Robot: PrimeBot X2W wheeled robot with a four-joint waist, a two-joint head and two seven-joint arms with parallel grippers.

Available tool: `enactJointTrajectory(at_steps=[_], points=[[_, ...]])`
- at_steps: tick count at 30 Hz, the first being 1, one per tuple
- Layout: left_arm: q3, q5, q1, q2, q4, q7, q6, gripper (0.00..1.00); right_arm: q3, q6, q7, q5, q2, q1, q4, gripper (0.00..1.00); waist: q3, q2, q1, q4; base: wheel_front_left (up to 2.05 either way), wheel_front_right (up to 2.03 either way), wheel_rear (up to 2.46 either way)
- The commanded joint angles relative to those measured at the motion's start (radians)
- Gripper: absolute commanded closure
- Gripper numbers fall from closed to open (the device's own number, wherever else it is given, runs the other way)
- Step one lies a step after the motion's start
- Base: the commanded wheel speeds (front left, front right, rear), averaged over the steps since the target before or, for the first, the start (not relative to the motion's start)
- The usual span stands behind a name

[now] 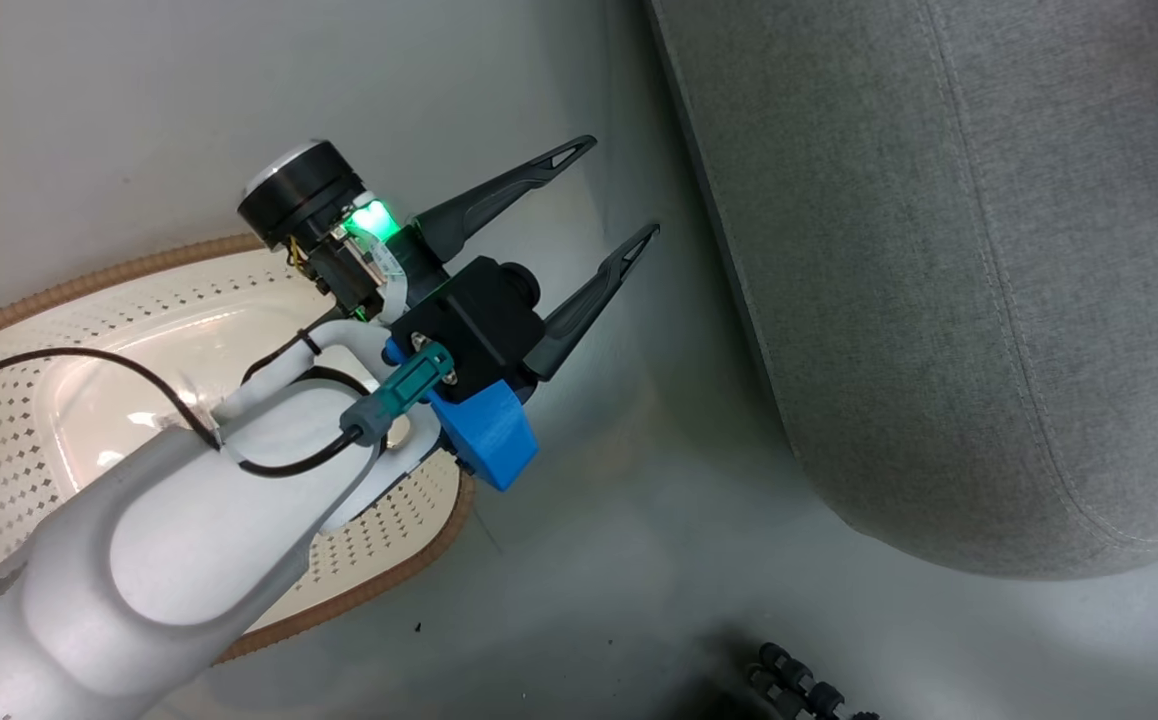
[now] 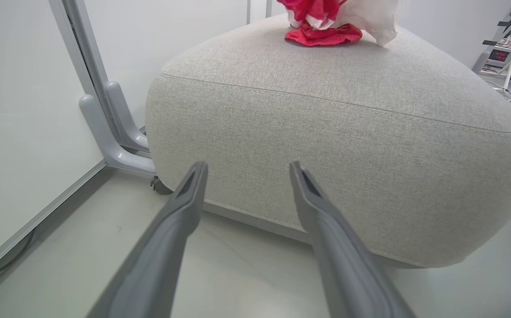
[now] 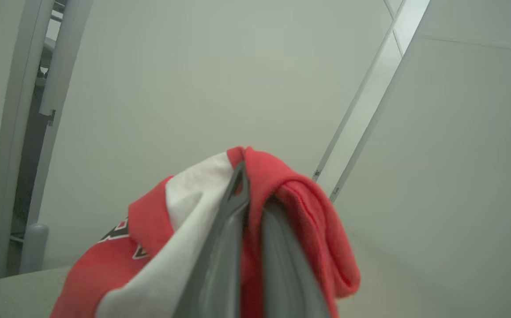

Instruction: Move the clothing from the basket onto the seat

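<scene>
Right tool (image 3: 253, 190) clamped tight on clothing (image 3: 149, 247); red-and-white fabric draped over both fingers, folded past tips. Left wrist view: clothing bunched on top of seat (image 2: 326, 132), lower red fold touching cushion, rest rising out of frame (long axis roughly upright, no clear heading). Left tool (image 1: 621, 187) spread wide, empty, over floor (image 1: 589, 560) between basket (image 1: 59, 292) and seat, fingers aimed at seat.

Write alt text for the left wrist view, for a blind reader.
The left gripper, fingers open and empty, points at the side of a grey fabric seat on a pale floor. Red-and-white clothing touches the seat's top at the picture's upper edge. A white wall panel stands at left.
</scene>
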State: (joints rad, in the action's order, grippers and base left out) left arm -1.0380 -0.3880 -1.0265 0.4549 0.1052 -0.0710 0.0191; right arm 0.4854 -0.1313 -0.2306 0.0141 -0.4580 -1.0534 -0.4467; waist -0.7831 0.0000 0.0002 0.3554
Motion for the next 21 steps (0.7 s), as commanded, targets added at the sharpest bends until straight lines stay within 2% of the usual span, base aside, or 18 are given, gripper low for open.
enactJointTrajectory(at_steps=[1,10,14,17,18,19,21], points=[[0.0,0.001,-0.007,0.007,-0.003,0.004,0.004,0.0,0.006,0.001,-0.009,0.017,0.023,0.022,-0.024,1.0,-0.009,0.0,-0.0002,-0.007,0.0,0.0,0.0],[-0.005,-0.003,-0.001,0.027,-0.006,0.006,0.01,0.0,0.054,0.001,-0.026,0.107,0.141,0.083,-0.173,1.0,-0.022,0.0,-0.0002,-0.014,0.0,0.0,0.0],[-0.008,-0.006,0.002,0.028,-0.003,0.009,0.01,0.0,0.056,0.001,-0.028,0.122,0.171,0.103,-0.218,1.0,-0.013,0.0,-0.0002,-0.012,0.0,0.0,0.0],[-0.011,-0.009,-0.001,0.022,0.001,0.006,0.01,0.0,0.059,0.001,-0.03,0.124,0.17,0.114,-0.242,1.0,0.0,0.0,-0.0002,-0.015,0.0,0.0,0.0],[-0.012,-0.01,-0.002,0.02,0.002,0.005,0.011,0.0,0.063,0.001,-0.031,0.117,0.166,0.117,-0.25,0.67,0.005,0.0,-0.0002,-0.017,0.0,0.0,0.0],[-0.011,-0.011,-0.002,0.019,0.003,0.003,0.013,0.0,0.066,0.001,-0.032,0.11,0.164,0.12,-0.255,0.02,0.011,0.0,-0.0002,-0.018,0.0,0.0,0.0],[-0.013,-0.014,0.001,0.014,0.008,-0.003,0.015,0.0,0.074,0.001,-0.034,0.093,0.171,0.135,-0.252,0.0,0.027,0.0,-0.0002,-0.022,0.0,0.0,0.0]])
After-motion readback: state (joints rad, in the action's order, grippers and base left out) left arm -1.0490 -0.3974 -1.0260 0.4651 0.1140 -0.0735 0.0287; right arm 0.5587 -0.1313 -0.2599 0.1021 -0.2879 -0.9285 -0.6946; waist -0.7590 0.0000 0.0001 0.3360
